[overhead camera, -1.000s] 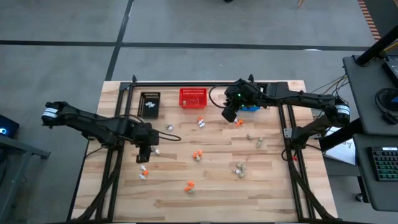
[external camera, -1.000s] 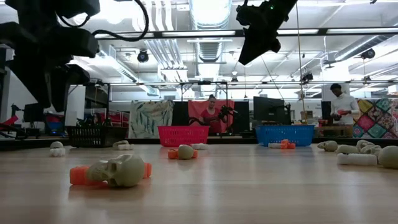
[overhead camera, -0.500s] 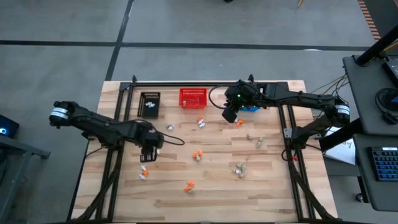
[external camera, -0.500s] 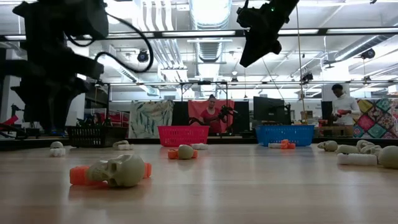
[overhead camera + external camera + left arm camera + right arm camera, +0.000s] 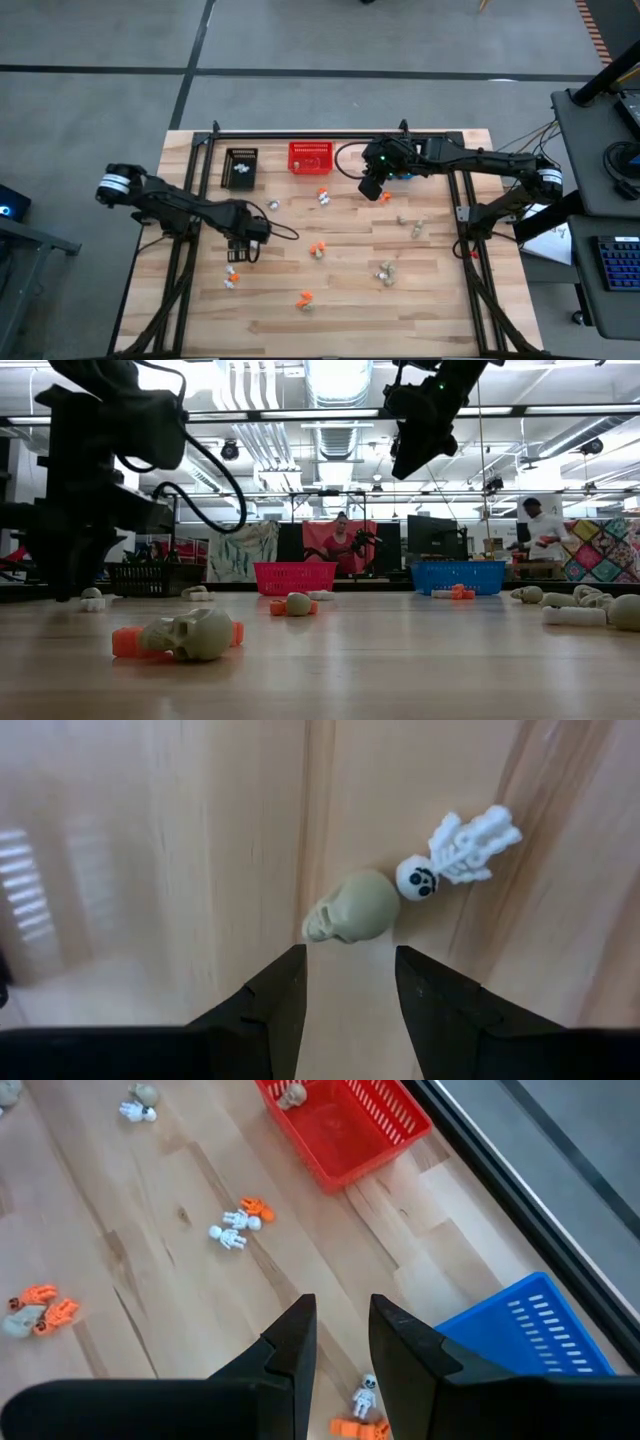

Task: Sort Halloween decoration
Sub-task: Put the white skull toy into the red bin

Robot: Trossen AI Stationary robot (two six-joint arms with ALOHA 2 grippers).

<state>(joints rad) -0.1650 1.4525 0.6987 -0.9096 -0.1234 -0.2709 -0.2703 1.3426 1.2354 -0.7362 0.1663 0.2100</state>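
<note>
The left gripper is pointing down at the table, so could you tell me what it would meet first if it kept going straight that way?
Most likely the beige skull: it lies just ahead of the gap of the open left gripper. A white skeleton lies right beside the skull, slightly off that line. Height above the table is unclear.

Blue basket (image 5: 530,1330) cut off

Bare wood lies open along the table (image 5: 440,310) near edge and far-left corner. The centre is dotted with scattered trinkets (image 5: 316,248), well apart, leaving gaps between them. The far edge is blocked by 3 baskets: black basket (image 5: 240,167), red basket (image 5: 310,157), blue basket (image 5: 530,1335).
</note>
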